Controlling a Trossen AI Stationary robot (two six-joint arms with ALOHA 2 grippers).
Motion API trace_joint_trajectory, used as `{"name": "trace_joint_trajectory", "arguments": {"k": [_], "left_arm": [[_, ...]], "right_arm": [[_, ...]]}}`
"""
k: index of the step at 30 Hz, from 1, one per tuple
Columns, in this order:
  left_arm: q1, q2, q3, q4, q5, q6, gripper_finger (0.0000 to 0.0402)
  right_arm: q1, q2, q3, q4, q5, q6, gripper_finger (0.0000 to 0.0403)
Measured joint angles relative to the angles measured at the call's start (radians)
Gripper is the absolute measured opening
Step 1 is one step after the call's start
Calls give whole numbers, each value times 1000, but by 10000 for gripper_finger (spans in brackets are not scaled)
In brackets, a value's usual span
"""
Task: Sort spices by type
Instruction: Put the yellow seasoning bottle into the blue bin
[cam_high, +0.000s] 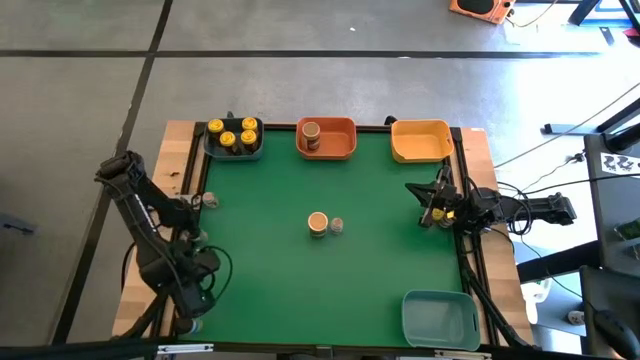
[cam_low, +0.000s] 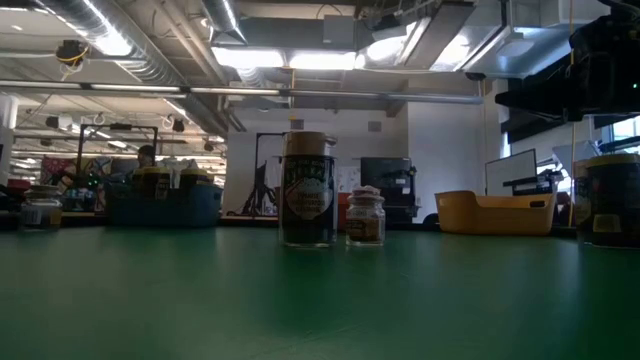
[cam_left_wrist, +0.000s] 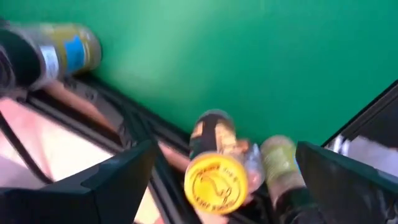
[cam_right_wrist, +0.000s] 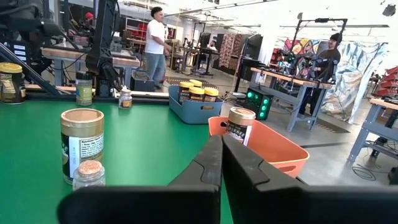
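On the green table (cam_high: 260, 260) a tan-lidded jar (cam_high: 317, 223) and a tiny jar (cam_high: 336, 225) stand upright side by side at the middle; the low view shows the tan-lidded jar (cam_low: 307, 190) and the tiny jar (cam_low: 365, 217). My left gripper (cam_left_wrist: 224, 180) is open at the table's left edge (cam_high: 197, 215), above a yellow-lidded jar (cam_left_wrist: 214, 168) that stands upright at the edge rail, beside a greenish jar (cam_left_wrist: 283, 165). Another jar (cam_left_wrist: 68, 50) stands farther along that edge. My right gripper (cam_right_wrist: 221, 162) is shut at the table's right side (cam_high: 430, 212).
Along the far edge sit a blue bin (cam_high: 233, 138) holding several yellow-lidded jars, an orange bin (cam_high: 340, 140) with one tan-lidded jar (cam_right_wrist: 240, 124), and a yellow bin (cam_high: 421, 140). A teal bin (cam_high: 440, 318) sits at the near right corner. People stand in the room beyond.
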Motion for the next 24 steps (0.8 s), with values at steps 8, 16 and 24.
{"name": "trace_joint_trajectory", "arguments": {"k": [8,16,24], "left_arm": [[-77,0,-62,57,29,-83,384],[-130,0,-129,128,75,-131,384],[-164,0,-181,181,78,-156,384]], "right_arm": [[0,0,0,0,0,1,12],[0,0,0,-3,0,2,12],[0,0,0,-3,0,2,12]]}}
